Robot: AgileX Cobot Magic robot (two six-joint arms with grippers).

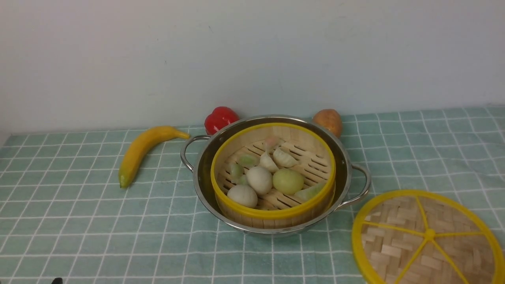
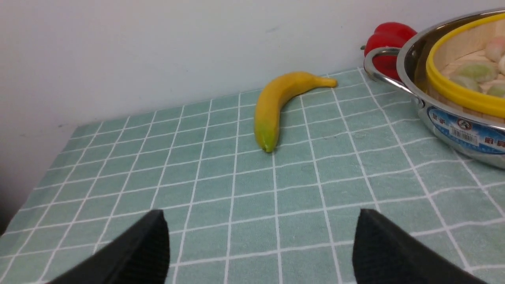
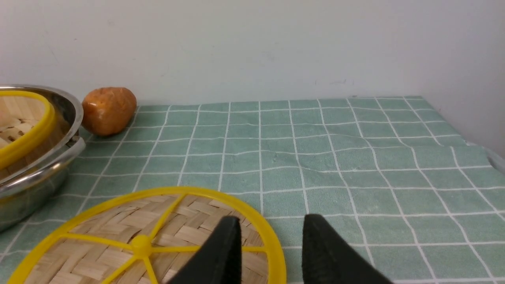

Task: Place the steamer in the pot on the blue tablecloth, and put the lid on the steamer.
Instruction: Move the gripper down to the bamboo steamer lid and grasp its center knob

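- Steamer (image 1: 272, 215), seen in the front view, sits inside the steel pot (image 1: 203, 173) on the blue tablecloth (image 1: 79, 221), with dumplings (image 1: 259, 179) on its slats.
- The woven lid (image 1: 398, 232) lies flat on the cloth just to the pot's right, nearer the robot.
- Left wrist view: the left gripper (image 2: 260, 244) has its jaws spread wide above bare cloth, with nothing between them. A banana (image 2: 272, 102) lies well ahead.
- Right wrist view: the right gripper (image 3: 270, 256) has its jaws parted by a narrower gap, held up clear of the lid, with nothing between them.
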